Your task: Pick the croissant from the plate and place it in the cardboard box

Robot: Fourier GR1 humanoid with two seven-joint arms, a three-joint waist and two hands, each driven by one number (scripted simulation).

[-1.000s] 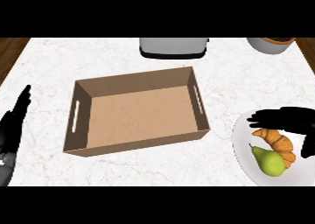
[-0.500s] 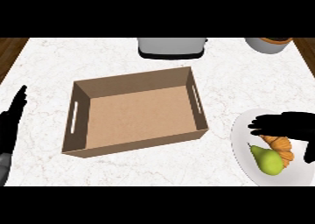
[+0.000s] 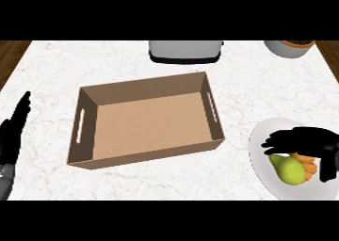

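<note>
One right hand (image 3: 304,140) curls over the croissant (image 3: 308,165) on the plate (image 3: 264,162); no writing anywhere.

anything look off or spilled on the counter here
Nothing stands out. The cardboard box sits upright and holds nothing; the croissant and a pear lie on the plate under the right robot hand. No spills show.

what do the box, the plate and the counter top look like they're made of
The box looks like plain brown cardboard: matte, thin walls, slot handles cut in two sides. The plate looks like white glazed ceramic, smooth and pale, though plastic cannot be ruled out. The counter top looks like white marble or similar stone, with faint grey veins.
</note>
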